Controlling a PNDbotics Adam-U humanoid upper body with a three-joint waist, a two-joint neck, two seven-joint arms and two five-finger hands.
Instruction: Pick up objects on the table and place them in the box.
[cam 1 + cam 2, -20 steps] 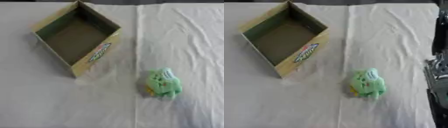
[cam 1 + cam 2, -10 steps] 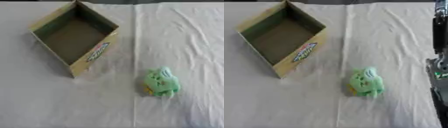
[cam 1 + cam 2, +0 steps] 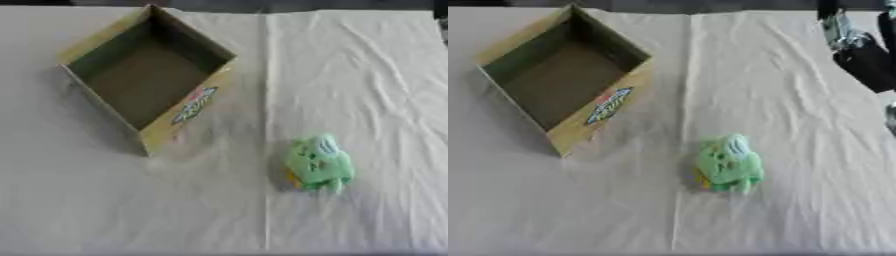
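A cloth-covered table with a box and a soft toy on it

The table (image 3: 385, 75) wears a pale, creased cloth with a fold line running near to far. An open cardboard box (image 3: 149, 75) sits far left, turned cornerwise; a green plush toy (image 3: 318, 163) lies near right, well apart from it.
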